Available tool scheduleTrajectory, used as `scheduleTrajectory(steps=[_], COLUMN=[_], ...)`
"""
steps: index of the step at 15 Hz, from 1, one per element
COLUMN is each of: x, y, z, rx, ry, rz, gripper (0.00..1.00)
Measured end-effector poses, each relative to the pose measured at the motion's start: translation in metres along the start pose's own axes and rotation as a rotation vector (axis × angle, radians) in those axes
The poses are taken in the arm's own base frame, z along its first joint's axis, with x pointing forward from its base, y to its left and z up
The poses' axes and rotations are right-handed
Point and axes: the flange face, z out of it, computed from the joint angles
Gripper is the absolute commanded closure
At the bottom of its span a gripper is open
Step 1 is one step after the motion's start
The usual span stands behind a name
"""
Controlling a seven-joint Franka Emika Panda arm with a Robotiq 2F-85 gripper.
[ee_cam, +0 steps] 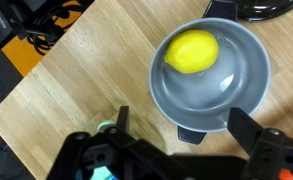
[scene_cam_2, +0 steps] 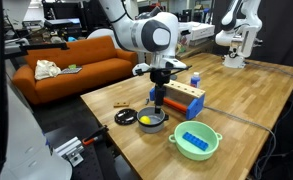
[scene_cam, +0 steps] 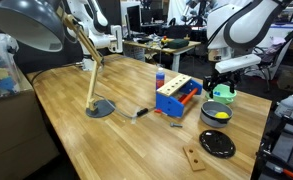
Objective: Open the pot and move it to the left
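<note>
Hovering gripper sits over small squat round grey-lined pot, jaws spread, likely lining up a rim grab. Flat dark round lid already off, beside pot on wooden counter; only leftward move remains.

End effector low and vertical, fingers wide apart, arm overhead

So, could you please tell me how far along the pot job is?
Done: opening looks finished. The lid lies flat beside the pot, and a lemon shows inside. In hand: the pincer hovers open above the pot, gripping nothing. Left: grasping the pot and moving it to the left.
</note>
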Motion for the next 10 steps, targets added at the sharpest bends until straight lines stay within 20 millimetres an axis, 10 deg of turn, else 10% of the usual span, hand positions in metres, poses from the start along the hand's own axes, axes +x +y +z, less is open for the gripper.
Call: scheduleTrajectory(steps=[10], x=[-0.002], y=[-0.001], z=[0.022], rx=[-0.032], ry=[-0.037], rz=[0.000], gripper=[0.00])
